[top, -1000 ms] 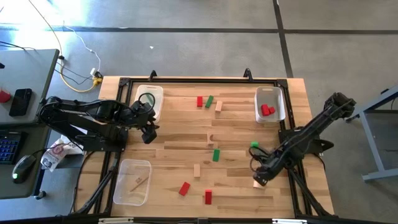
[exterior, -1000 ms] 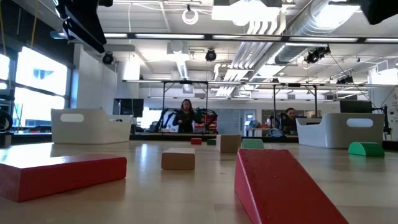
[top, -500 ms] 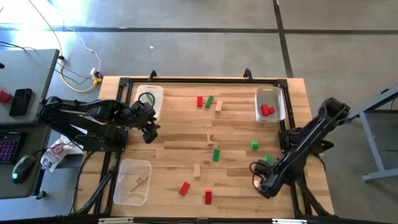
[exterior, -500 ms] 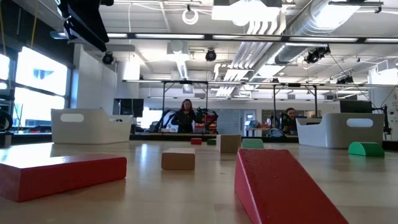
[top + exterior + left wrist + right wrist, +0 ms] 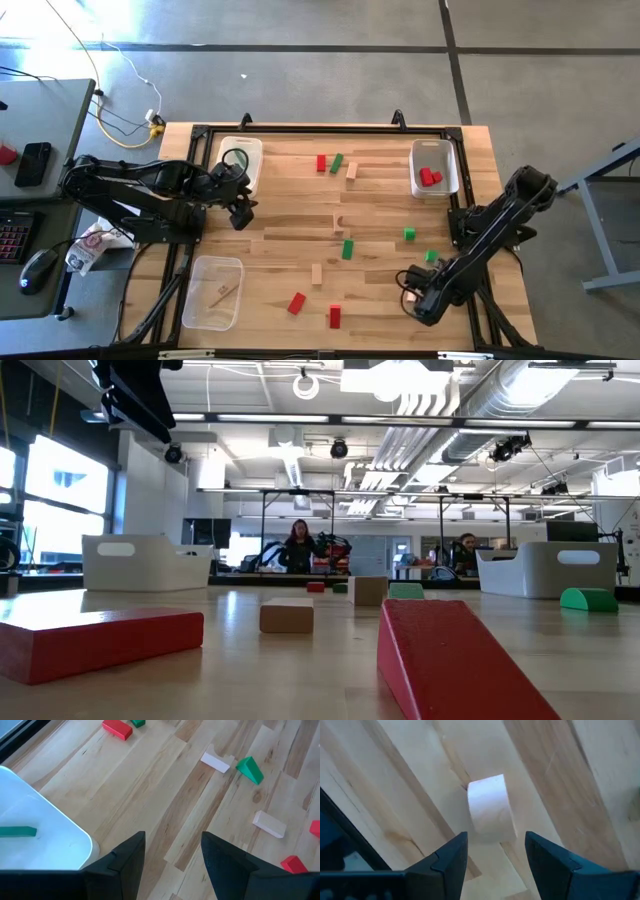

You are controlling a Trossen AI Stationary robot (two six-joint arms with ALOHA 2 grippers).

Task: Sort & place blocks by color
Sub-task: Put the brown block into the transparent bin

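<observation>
From above, a wooden table (image 5: 300, 215) is seen with two dark arms reaching over it. The left gripper (image 5: 240, 212) is held near the table's left edge, just beside a clear bin (image 5: 248, 150) at the far left that holds a green block (image 5: 233, 160). The right gripper (image 5: 412, 297) is lowered at the near right, over a plain wood block (image 5: 409, 295). A second bin (image 5: 415, 168) at the far right holds red blocks (image 5: 430, 177). A third bin (image 5: 205, 295) at the near left holds a plain piece. Red, green and plain blocks are scattered across the middle of the table.

At table height, a red bar (image 5: 100, 640) and a red wedge-like block (image 5: 450, 660) are seen close to the camera, with a plain block (image 5: 286, 614) behind them and a green arch (image 5: 588, 599) at the right. People are seen seated far back in the room.

In the left wrist view, the left gripper's (image 5: 172, 865) fingers are spread apart with nothing between them, above bare wood. The bin corner (image 5: 75, 840) with its green bar (image 5: 17, 831) is shown to one side.

In the right wrist view, the right gripper's (image 5: 496, 857) fingers are spread wide, and a plain light block (image 5: 490, 807) is seen lying on the table just beyond the tips, not gripped.
</observation>
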